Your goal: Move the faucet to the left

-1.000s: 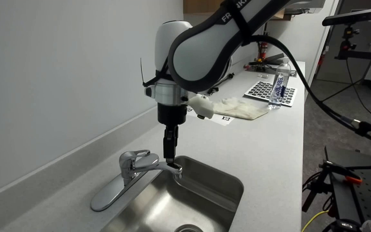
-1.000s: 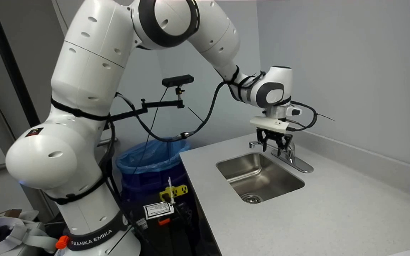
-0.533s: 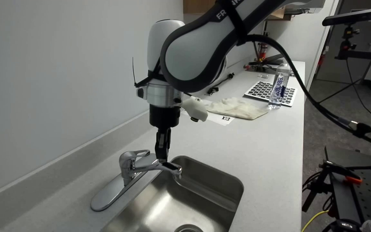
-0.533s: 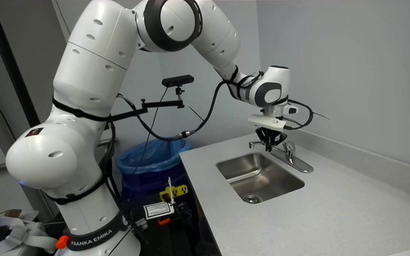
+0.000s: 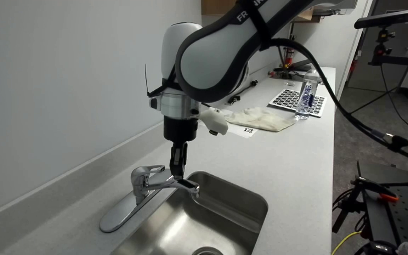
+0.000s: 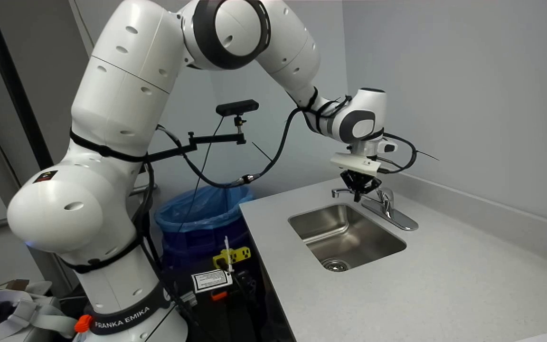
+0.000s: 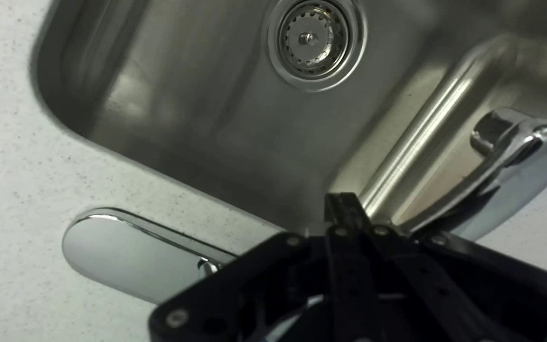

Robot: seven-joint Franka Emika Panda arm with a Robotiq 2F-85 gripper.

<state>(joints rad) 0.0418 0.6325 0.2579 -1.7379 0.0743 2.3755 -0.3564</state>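
Observation:
The chrome faucet [image 5: 139,181] stands on its oval base plate [image 5: 120,212] behind the sink, its slim spout [image 5: 166,184] reaching out over the basin. My gripper [image 5: 177,176] points straight down at the spout, between the faucet's body and outlet; whether it touches is unclear. In the wrist view the black fingers [image 7: 354,213] lie pressed together with nothing between them. There the curved spout [image 7: 506,175] runs just to the right of the gripper [image 7: 342,195]. The gripper's linkage hides the spout's root and the lever handle in that view.
The steel sink [image 6: 349,242] with its drain [image 7: 314,40] lies below the spout. A wall [image 5: 83,88] rises behind the faucet. Farther along the counter are a white cloth [image 5: 260,120], a clear bottle [image 5: 307,94] and a keyboard-like panel [image 5: 285,99].
In the exterior views the gripper has closed from open to shut and shifted left. Over the last half second it has barely moved, and the spout's end sits very slightly farther left.

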